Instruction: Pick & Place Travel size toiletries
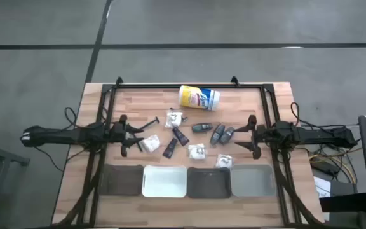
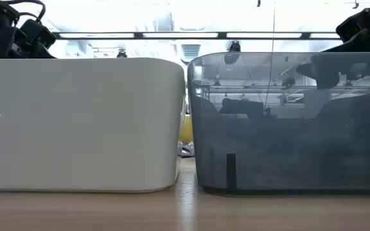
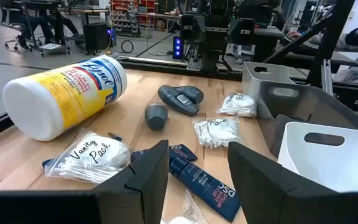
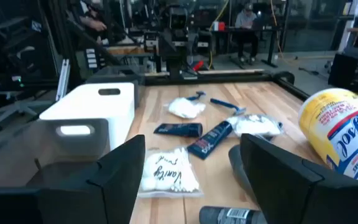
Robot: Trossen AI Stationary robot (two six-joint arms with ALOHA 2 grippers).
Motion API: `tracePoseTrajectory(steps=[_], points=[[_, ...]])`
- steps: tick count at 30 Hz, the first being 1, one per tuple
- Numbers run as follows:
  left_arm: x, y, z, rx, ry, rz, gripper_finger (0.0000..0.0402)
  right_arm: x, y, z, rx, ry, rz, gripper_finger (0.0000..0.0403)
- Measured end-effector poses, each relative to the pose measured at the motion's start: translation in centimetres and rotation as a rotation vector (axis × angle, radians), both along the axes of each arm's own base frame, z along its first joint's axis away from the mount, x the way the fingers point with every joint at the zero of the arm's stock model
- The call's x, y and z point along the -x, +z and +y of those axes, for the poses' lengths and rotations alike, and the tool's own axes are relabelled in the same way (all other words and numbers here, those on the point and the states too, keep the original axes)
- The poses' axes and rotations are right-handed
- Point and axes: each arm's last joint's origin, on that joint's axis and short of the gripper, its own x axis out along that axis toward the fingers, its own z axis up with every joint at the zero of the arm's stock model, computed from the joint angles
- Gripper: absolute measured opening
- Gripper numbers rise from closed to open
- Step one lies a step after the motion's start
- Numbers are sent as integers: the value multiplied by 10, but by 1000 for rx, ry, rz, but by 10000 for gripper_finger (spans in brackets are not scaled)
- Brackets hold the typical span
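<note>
The toiletries lie loose on the wooden table (image 1: 107, 102) between my two arms. There are white crinkly packets (image 1: 150, 144) (image 1: 197, 151) (image 1: 224, 161), dark grey oval pods (image 1: 218, 132) (image 1: 202, 127), black tubes (image 1: 180, 135) (image 1: 170, 148) and a thin razor (image 1: 149, 123). My left gripper (image 1: 127, 137) is open and empty at the left of the pile; in its wrist view (image 3: 197, 180) a black tube (image 3: 204, 183) lies ahead of the fingers. My right gripper (image 1: 250, 135) is open and empty at the right of the pile; in its wrist view (image 4: 194, 174) a packet (image 4: 166, 171) lies ahead.
A yellow-and-white canister (image 1: 199, 97) lies on its side at the far middle. Several bins stand in a row along the near edge: dark (image 1: 122, 180), white (image 1: 165, 181), dark (image 1: 208, 181), light grey (image 1: 254, 180). A black frame (image 1: 189, 86) borders the table.
</note>
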Motion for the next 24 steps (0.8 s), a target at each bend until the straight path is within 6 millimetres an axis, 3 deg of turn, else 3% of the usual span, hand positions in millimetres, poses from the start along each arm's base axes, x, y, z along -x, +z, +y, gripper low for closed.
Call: tracePoseTrajectory(steps=[15,24], points=[[0,0,0,0,0,0,171,-6,-10,0,0,0,116,279],[0,0,0,0,0,0,171,-7,-8,0,-1,0,94,290]])
